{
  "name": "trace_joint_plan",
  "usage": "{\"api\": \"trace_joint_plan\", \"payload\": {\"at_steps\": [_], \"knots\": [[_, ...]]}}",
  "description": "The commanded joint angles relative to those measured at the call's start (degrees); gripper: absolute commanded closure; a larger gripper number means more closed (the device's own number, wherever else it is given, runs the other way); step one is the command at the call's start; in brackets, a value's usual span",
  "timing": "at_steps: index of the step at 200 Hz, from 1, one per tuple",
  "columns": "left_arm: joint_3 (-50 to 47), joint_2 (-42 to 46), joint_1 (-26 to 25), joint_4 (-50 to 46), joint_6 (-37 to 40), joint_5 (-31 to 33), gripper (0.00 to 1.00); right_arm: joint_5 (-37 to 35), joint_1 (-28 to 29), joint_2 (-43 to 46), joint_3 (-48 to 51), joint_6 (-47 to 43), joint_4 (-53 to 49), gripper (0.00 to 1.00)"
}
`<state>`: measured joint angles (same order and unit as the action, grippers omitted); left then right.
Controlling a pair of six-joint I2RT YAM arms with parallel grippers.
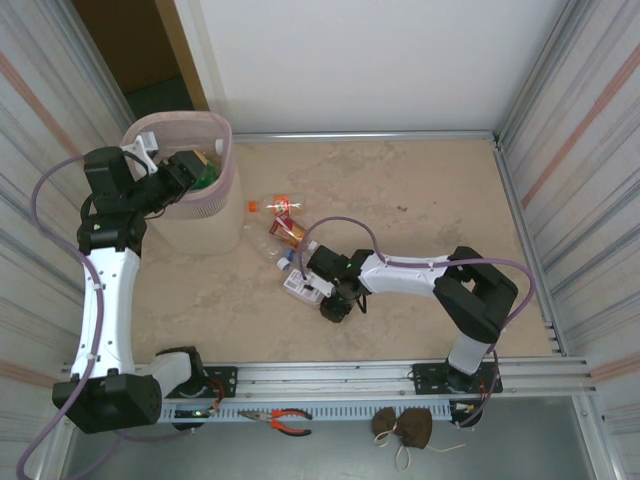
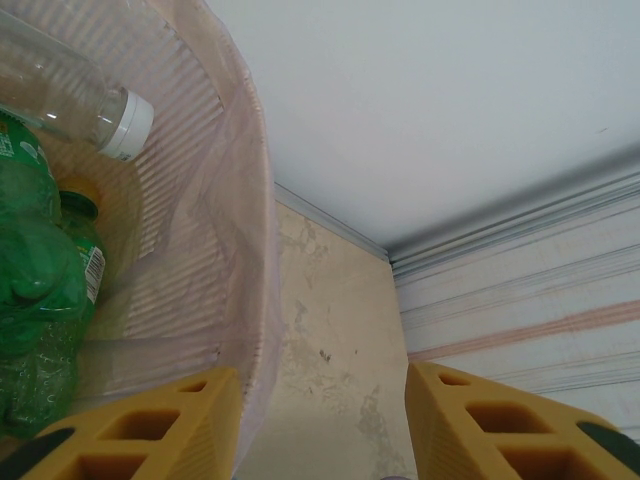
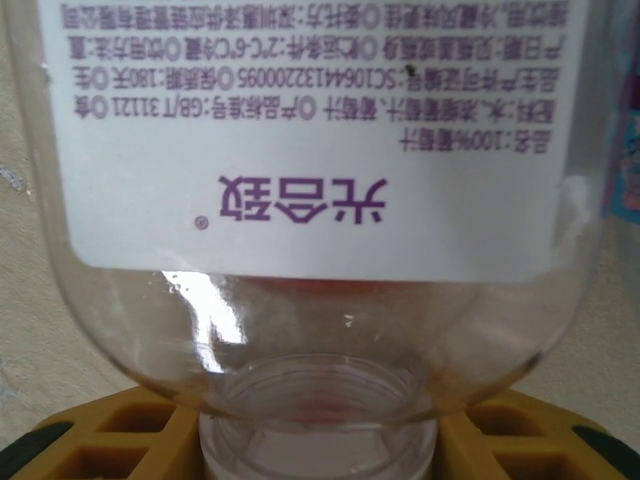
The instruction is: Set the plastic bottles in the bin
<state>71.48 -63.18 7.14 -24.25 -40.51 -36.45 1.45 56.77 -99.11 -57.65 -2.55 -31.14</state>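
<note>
Left claw point(image 2: 322, 425) hangs open and empty above the bin point(image 2: 180, 200) rim, with binned bottles point(image 2: 35, 270) left of its fingers. Right claw point(image 3: 320, 435) is clamped on a white-label bottle point(image 3: 320, 330) by the neck. Loose bottles point(image 1: 285, 218) lie just beyond it.

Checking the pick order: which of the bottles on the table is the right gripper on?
The white-labelled bottle with purple print, the one nearest the arms; its neck sits between the fingers of the right gripper.
</note>
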Motion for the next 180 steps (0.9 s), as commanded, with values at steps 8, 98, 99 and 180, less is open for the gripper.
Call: {"api": "trace_joint_plan", "payload": {"at_steps": [8,98,99,180], "knots": [[0.72,1.74,0.49,-0.55,0.51,-1.08,0.51,-0.45,0.95,0.94,-0.89,-0.72,-0.64,0.63],[0.68,3.24,-0.29,-3.73,1.93,-0.33,0.38,1.60,1.08,14.54,-1.50,1.89,0.80,0.67],[0.68,3.28,-0.37,-3.76,1.93,-0.31,0.38,1.57,1.03,14.68,-1.54,1.96,0.94,0.67],[-2.02,2.92,-13.12,1.08,2.81,2.33,0.24,3.52,-5.39,24.84,-6.63,13.21,11.04,0.67]]}}
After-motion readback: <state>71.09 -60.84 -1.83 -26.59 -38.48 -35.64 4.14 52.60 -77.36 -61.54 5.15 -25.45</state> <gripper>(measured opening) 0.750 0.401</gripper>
